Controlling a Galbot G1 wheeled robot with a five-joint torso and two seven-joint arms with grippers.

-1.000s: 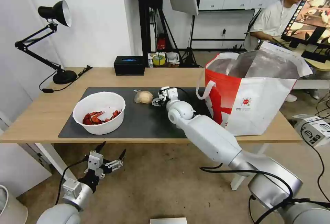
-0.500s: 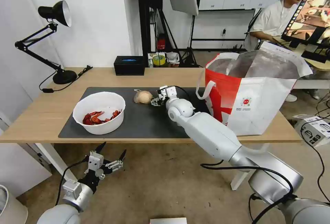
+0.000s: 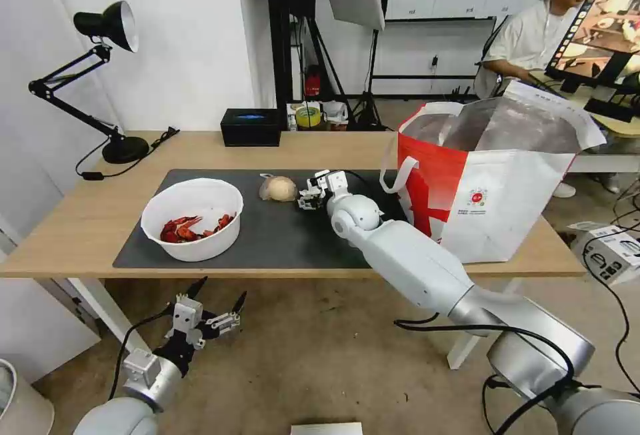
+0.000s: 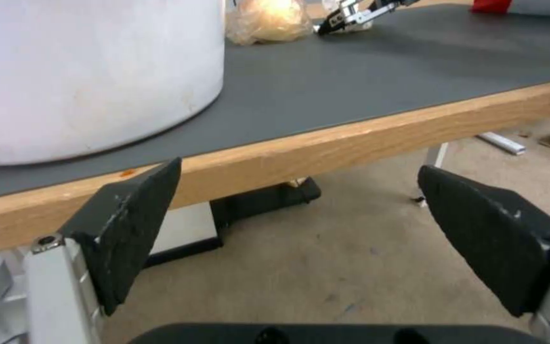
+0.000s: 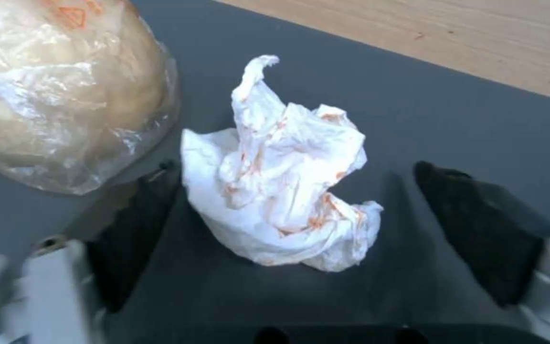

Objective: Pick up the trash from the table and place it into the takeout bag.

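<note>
Three views taken in turn. From the head: saw the right gripper low over the table's dark grey mat, just beside the wrapped bun, well apart from the takeout bag. From the left wrist: found the left gripper parked below the table edge, jaws spread, near the white bowl. From the right wrist: saw the crumpled tissue lying on the mat between wide-open pads. Judged best to centre first, close low on its bulk, and keep off the bun's wrap.

light wood-topped rectangular table with white legs, carries large dark grey mat, black desk lamp, small black box, white-and-red foil-lined tote bag at right end
</note>
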